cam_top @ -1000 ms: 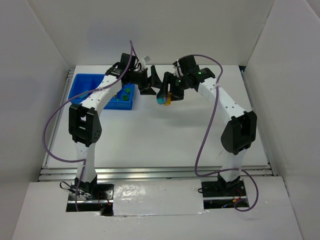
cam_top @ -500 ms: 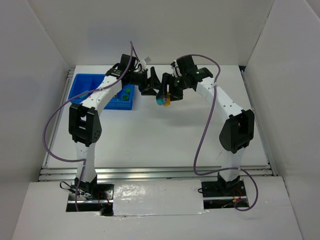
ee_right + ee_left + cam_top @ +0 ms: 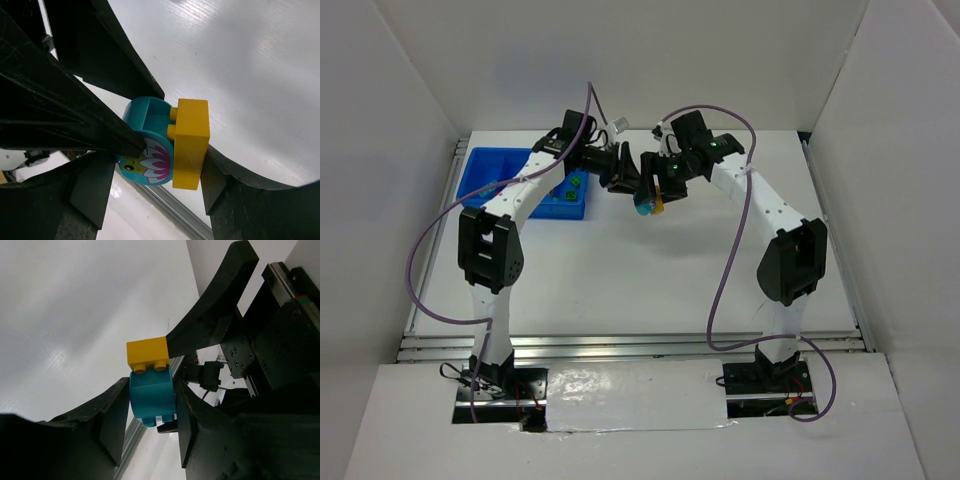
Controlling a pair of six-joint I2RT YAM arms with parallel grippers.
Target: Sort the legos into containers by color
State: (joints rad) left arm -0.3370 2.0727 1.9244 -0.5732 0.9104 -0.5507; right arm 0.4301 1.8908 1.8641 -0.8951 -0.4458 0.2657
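Yellow brick [image 3: 146, 352], studs toward teal brick [image 3: 152, 400]

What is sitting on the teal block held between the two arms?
A small yellow brick, its studs against the teal block. The jaws cover the block's sides.

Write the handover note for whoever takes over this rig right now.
Left gripper shut on the teal brick, held above the table. Right gripper shut across both the teal brick and the yellow brick stuck to it.
Done: green bricks lie in the blue tray's right-end compartment.
Left: pull the two apart, drop each in its own compartment. The left arm hides part of the tray.
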